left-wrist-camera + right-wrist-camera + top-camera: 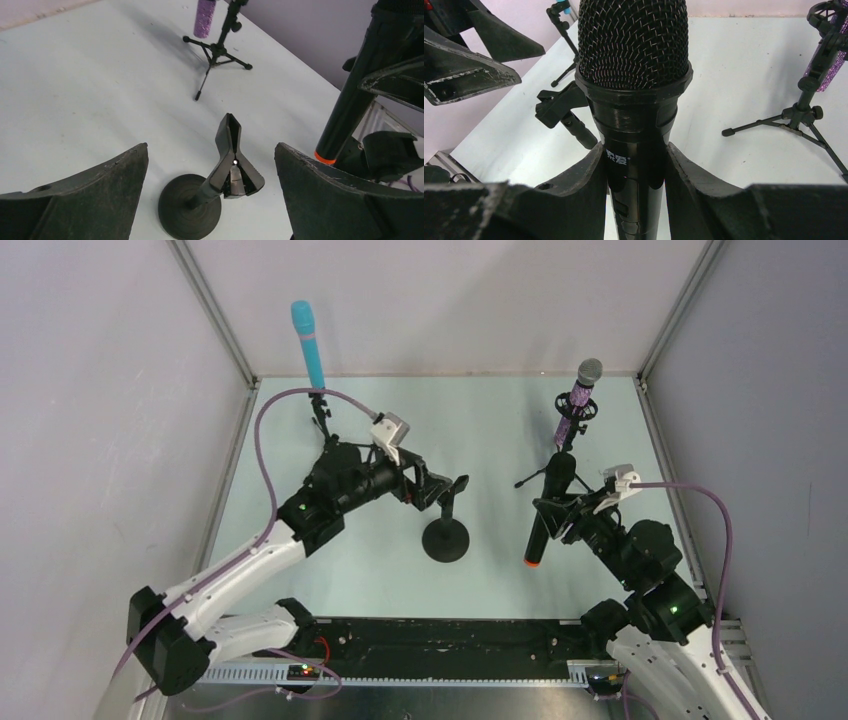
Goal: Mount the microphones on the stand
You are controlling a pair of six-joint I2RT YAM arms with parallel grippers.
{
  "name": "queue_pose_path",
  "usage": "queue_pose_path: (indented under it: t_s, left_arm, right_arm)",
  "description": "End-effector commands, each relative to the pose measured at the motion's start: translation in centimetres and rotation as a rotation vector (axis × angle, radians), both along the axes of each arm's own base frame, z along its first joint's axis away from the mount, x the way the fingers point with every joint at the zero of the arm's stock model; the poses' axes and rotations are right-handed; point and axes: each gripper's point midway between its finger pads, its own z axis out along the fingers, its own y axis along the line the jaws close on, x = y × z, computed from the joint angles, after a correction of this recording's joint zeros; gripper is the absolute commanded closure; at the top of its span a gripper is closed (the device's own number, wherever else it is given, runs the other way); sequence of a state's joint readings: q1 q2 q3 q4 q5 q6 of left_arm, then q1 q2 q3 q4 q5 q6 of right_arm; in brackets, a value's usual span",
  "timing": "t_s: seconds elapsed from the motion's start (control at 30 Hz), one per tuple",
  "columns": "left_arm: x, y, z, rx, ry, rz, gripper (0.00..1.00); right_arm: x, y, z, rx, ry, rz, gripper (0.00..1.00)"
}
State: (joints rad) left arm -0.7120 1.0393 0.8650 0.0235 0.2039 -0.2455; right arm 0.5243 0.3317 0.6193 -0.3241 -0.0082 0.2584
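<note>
Pale table (480, 430), white walls (450, 300); L gripper (211, 149) spread wide, R gripper (635, 150) clamps black mic (634, 45).

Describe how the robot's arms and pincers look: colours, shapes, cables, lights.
Left arm and right arm: white lower links, black upper joints, a green light each. A purple cable runs to a pale camera block at each wrist. Left pincer and right pincer: black wedge-shaped fingers, scuffed edges.
</note>
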Motion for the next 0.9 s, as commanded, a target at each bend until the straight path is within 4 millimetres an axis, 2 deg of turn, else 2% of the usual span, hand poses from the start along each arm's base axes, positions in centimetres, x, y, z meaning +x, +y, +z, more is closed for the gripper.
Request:
queue_pose_path:
  t_s: [0.0,0.3,0.5,0.67,0.87]
  left_arm:
    - [-1.1,-2.7,2.0,-0.032,-0.034,-0.122,0.0]
    - [-1.6,-5.2,-0.9,0.071,-0.05,-0.154,0.0]
    - [-1.0,-5.2,-3.4,0.148,-0.043,-0.099,0.02]
    - [-0.3,-4.8,-4.4,0.195,-0.061,-0.048,0.05]
    - [-0.3,-4.5,-5.7,0.251,-0.079,-0.041,0.08]
  right_arm:
    - [0.3,-0.5,1.4,0.017,-0.057,-0.031,1.0]
    - [0.8,-0.8,0.7,0.008,-0.044,-0.06,1.0]
    - [0.8,-0.7,0.2,0.002,-0.034,-0.055,1.0]
    - [0.8,-0.7,0.2,-0.001,-0.033,-0.056,1.0]
    - [1.0,-0.7,0.0,-0.007,-0.029,-0.059,1.0]
